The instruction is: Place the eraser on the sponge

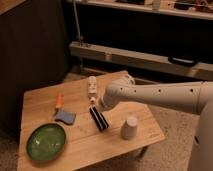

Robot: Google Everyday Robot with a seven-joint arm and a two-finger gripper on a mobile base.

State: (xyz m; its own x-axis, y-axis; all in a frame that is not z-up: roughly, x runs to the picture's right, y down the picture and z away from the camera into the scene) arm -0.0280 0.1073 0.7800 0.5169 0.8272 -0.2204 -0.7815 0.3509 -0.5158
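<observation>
Round green plate nearest; flat blue sponge beyond, oblong black eraser to its right. My gripper is at the eraser's far end; whether it is clenched, I cannot tell.

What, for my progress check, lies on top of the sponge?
Nothing lies on the sponge; its blue top shows bare. The eraser lies on the table beside it, apart, with the gripper at the eraser's far end. Whatever is beneath the sponge is covered.

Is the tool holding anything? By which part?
Cannot tell: the tool is at the far end of the black striped eraser block lying on the wooden table.
</observation>
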